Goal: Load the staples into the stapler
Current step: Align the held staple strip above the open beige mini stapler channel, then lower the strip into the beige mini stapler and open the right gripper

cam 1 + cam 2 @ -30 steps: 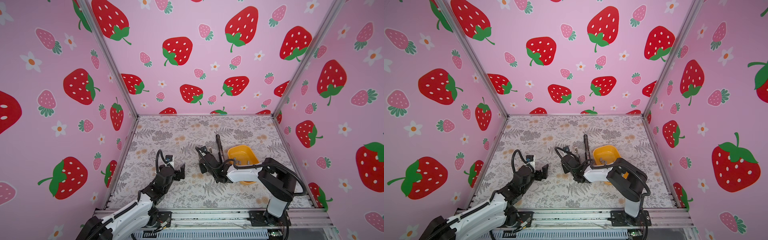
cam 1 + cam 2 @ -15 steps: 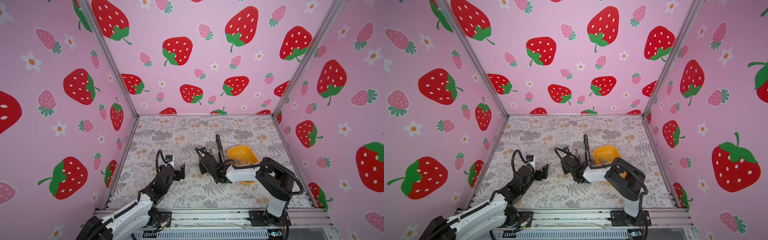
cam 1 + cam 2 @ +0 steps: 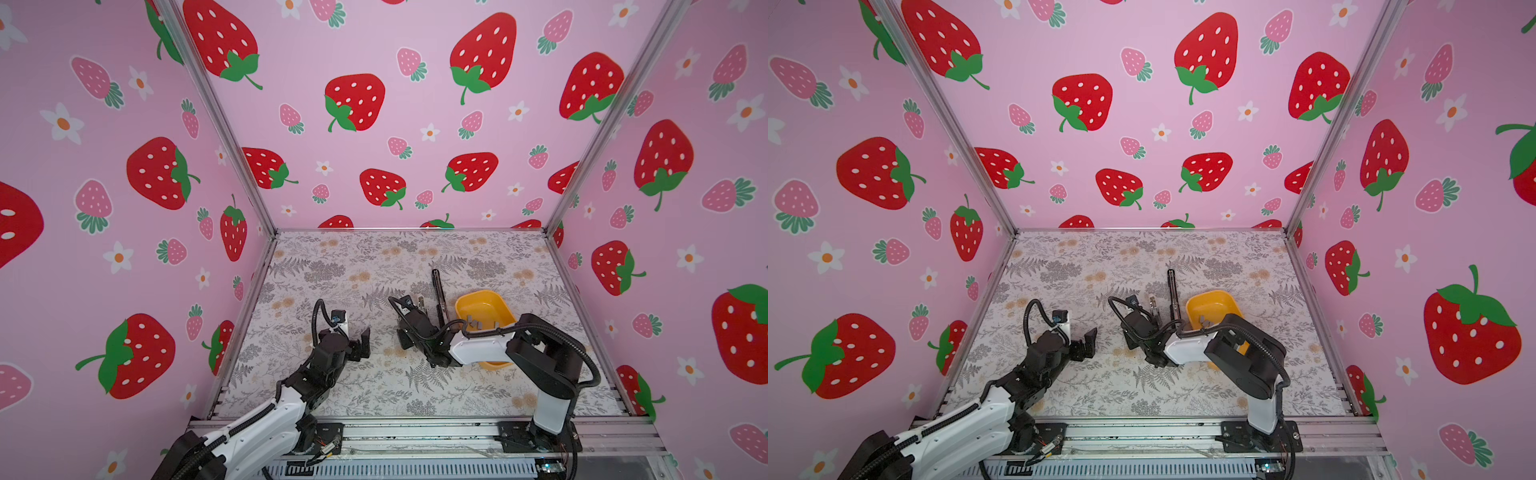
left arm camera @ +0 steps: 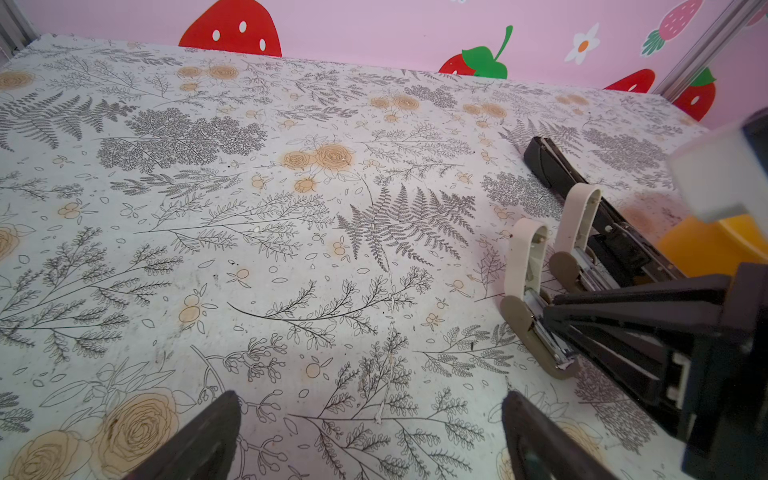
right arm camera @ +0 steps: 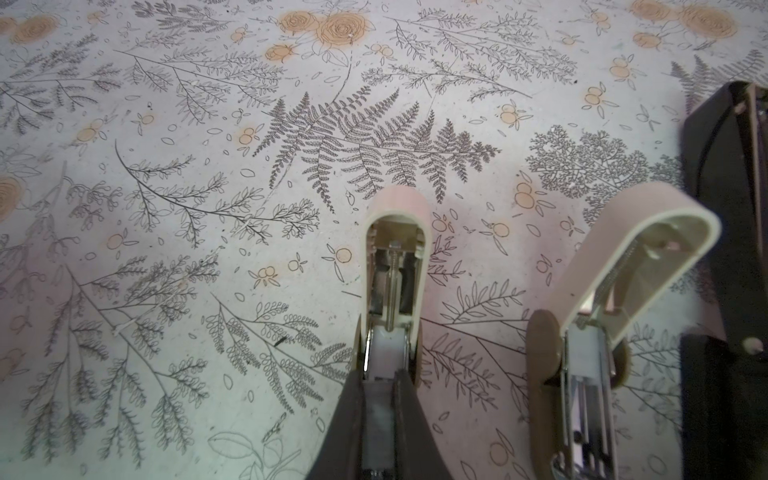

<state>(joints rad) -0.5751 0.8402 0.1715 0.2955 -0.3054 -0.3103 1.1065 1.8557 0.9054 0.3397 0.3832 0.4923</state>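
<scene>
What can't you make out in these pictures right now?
Right wrist view: whether the shut right gripper holds a strip; it covers the small stapler channel.
In a top view: staples in the yellow bin too small to count; right arm covers part.
Right wrist view: black stapler cut off by the edge.
Left wrist view: only the open left gripper tips show.

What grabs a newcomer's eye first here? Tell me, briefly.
The giant strawberry-print walls surround everything. On the floral table, the yellow tray right of middle holds loose staples. Left of it the right claw, shut on a grey staple strip, pokes into an open whitish stapler; the left claw hangs open.
</scene>
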